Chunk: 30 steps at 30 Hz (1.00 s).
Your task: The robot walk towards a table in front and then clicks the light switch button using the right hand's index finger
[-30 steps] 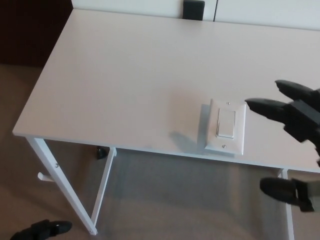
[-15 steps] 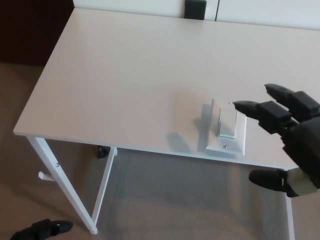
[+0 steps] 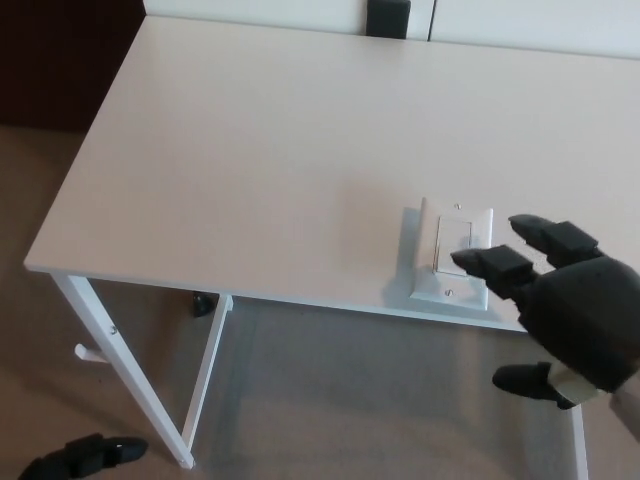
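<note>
At the bench's [image 3: 250, 150] front edge: switch [image 3: 455, 255] lies flat | your right robot hand [image 3: 560, 300] fingers spread, index tip over rocker | walk done; confirm the press yourself.

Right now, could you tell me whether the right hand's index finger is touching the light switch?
Cannot tell. In the head view the right hand has its fingertip overlapping the light switch, but looking down from above hides any gap or contact.
</note>
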{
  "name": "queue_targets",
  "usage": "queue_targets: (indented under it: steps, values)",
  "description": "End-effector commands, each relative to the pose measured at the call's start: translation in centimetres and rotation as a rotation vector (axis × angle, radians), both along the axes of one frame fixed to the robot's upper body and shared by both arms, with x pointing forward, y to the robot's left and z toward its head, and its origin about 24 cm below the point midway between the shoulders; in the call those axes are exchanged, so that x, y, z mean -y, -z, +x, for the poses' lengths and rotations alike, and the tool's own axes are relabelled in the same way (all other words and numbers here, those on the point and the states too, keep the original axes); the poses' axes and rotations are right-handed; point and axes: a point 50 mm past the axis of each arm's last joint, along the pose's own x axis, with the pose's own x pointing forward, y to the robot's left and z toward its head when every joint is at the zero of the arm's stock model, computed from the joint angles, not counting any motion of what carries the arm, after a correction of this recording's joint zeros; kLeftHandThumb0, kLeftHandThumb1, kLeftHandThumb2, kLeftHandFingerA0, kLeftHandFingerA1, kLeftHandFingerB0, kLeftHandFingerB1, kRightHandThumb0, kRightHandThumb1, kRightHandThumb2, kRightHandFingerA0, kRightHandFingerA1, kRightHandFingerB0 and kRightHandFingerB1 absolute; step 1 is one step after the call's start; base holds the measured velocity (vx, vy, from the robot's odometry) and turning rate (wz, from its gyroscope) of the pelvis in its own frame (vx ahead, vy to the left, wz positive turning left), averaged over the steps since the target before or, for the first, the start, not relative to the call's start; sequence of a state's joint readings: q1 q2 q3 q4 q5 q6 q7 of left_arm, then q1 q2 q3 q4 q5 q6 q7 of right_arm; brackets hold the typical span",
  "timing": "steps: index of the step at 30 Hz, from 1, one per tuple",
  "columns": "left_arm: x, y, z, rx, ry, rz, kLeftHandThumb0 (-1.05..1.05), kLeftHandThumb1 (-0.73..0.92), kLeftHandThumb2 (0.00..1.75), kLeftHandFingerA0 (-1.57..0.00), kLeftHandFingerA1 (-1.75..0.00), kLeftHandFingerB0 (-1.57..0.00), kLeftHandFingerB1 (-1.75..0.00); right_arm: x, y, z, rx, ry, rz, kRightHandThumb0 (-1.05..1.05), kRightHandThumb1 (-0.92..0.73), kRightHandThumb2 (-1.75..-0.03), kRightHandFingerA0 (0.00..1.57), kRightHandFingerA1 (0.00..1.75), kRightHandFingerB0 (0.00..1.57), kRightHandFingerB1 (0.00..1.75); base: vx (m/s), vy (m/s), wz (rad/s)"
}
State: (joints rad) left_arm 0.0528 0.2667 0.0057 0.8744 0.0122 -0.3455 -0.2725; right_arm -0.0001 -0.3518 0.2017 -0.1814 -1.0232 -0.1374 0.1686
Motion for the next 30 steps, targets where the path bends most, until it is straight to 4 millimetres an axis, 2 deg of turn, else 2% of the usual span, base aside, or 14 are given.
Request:
queue_targets:
  steps: [1, 4, 5, 6, 22, 23, 26, 27, 28, 29, 30]
  values:
    - [-1.0, -0.5, -0.1, -0.002, 0.037, 0.083, -0.29, 0.26, 0.49, -0.63, -0.47, -0.54, -0.42, 0.6, 0.6, 0.8, 0.105, 0.082, -0.237, -0.68, -0.42, -0.77, 0.04, 0.14, 0.20, 0.41, 0.00, 0.000, 0.00]
    - [-1.0, -0.5, -0.2, -0.004, 0.040, 0.090, -0.28, 0.26, 0.48, -0.64, -0.47, -0.55, -0.42, 0.5, 0.6, 0.7, 0.118, 0.076, -0.236, -0.64, -0.39, -0.76, 0.05, 0.23, 0.18, 0.41, 0.00, 0.000, 0.00]
    - [-1.0, -0.4, -0.2, -0.004, 0.040, 0.092, -0.28, 0.26, 0.48, -0.64, -0.47, -0.55, -0.42, 0.4, 0.5, 0.7, 0.129, 0.073, -0.233, -0.64, -0.48, -0.55, 0.05, 0.29, 0.27, 0.30, 0.00, 0.000, 0.00]
    - [-0.9, -0.4, -0.1, -0.006, 0.043, 0.094, -0.28, 0.26, 0.48, -0.64, -0.47, -0.55, -0.42, 0.3, 0.4, 0.7, 0.129, 0.075, -0.235, -0.67, -0.41, -0.75, 0.06, 0.26, 0.21, 0.41, 0.00, 0.000, 0.00]
    - [-0.7, -0.6, 0.0, 0.004, 0.069, 0.108, -0.29, 0.26, 0.48, -0.66, -0.47, -0.56, -0.43, -0.3, 0.1, 0.3, 0.150, 0.072, -0.252, -0.63, -0.38, -0.80, 0.00, 0.19, 0.15, 0.41, 0.00, 0.000, 0.00]
    - [-0.7, -0.6, 0.1, 0.006, 0.072, 0.109, -0.29, 0.26, 0.48, -0.66, -0.47, -0.56, -0.43, -0.3, 0.2, 0.3, 0.144, 0.073, -0.252, -0.71, -0.43, -0.78, 0.00, 0.06, 0.19, 0.39, 0.00, 0.000, 0.00]
    - [-0.7, -0.7, 0.1, 0.006, 0.077, 0.117, -0.29, 0.26, 0.48, -0.66, -0.47, -0.55, -0.42, -0.4, 0.4, 0.2, 0.118, 0.072, -0.243, -0.71, -0.43, -0.78, 0.00, 0.07, 0.19, 0.39, 0.00, 0.000, 0.00]
    - [-0.7, -0.6, 0.1, 0.002, 0.076, 0.117, -0.29, 0.26, 0.49, -0.66, -0.47, -0.55, -0.42, -0.5, 0.5, 0.1, 0.110, 0.071, -0.240, -0.66, -0.49, -0.58, 0.00, 0.25, 0.24, 0.30, 0.00, 0.000, 0.00]
    - [-0.7, -0.6, 0.1, 0.001, 0.076, 0.114, -0.30, 0.26, 0.49, -0.65, -0.47, -0.55, -0.42, -0.5, 0.6, 0.1, 0.110, 0.069, -0.239, -0.65, -0.40, -0.77, 0.05, 0.18, 0.19, 0.41, 0.00, 0.000, 0.00]
    - [-0.7, -0.7, 0.1, 0.002, 0.076, 0.112, -0.30, 0.26, 0.49, -0.65, -0.47, -0.55, -0.42, -0.5, 0.7, 0.1, 0.110, 0.066, -0.244, -0.66, -0.40, -0.77, 0.05, 0.19, 0.19, 0.41, 0.00, 0.000, 0.00]
    - [-0.7, -0.7, 0.1, 0.002, 0.077, 0.113, -0.30, 0.26, 0.49, -0.65, -0.46, -0.55, -0.42, -0.5, 0.9, 0.2, 0.109, 0.065, -0.251, -0.66, -0.49, -0.56, 0.07, 0.26, 0.26, 0.30, 0.00, 0.000, 0.00]
